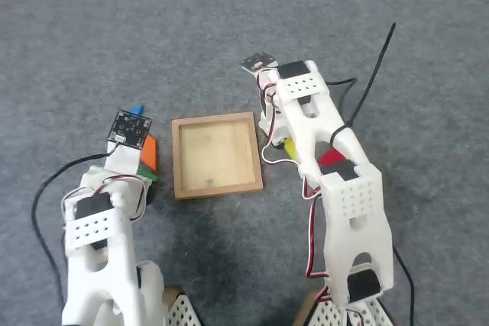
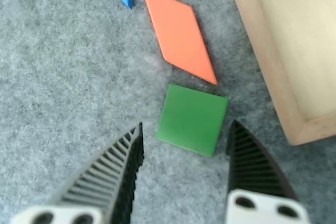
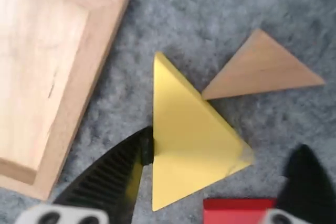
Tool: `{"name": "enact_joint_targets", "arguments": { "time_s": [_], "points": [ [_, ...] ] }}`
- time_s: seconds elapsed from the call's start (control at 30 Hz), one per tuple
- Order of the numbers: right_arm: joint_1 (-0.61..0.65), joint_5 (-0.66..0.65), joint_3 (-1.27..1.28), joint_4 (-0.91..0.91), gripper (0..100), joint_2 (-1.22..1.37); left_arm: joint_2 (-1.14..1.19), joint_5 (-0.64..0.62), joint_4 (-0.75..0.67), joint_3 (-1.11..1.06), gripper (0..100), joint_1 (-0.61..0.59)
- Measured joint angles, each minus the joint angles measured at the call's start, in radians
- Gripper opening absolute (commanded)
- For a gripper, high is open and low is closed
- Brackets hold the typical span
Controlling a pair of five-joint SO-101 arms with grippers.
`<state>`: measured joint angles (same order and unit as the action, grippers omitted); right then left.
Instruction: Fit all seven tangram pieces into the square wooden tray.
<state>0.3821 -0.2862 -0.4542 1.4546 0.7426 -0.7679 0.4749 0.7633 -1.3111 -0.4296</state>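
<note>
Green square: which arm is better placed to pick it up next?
Left. The open left hand is lined up on the green square, wide enough to span it; the right hand is beyond the tray, at the yellow triangle.

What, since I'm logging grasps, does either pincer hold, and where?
Nothing: left pincer open astride the green square, right pincer open astride the yellow triangle.

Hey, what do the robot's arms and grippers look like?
The left arm and right arm are white plastic with perforated panels and black motors. Red and white wires and black cables run along them. The left gripper and right gripper have black ribbed fingers.
</note>
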Motion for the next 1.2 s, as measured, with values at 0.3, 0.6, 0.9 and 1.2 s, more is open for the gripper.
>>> {"name": "enact_joint_targets", "arguments": {
  "time_s": [0.3,0.6,0.9,1.2],
  "points": [
    [-0.002,0.008,0.0,0.003,23.5,0.0,0.0,0.002,0.0,0.0,25,-0.002],
    [-0.002,0.041,-0.002,0.031,36.1,0.0,0.0,0.002,0.0,0.0,25,-0.002],
    [0.0,0.103,-0.005,0.04,32.2,0.029,0.0,0.002,0.0,0.0,25,-0.002],
    [-0.011,0.103,-0.052,0.048,17.7,0.054,0.0,0.002,0.0,0.0,25,-0.002]
  ]
}}
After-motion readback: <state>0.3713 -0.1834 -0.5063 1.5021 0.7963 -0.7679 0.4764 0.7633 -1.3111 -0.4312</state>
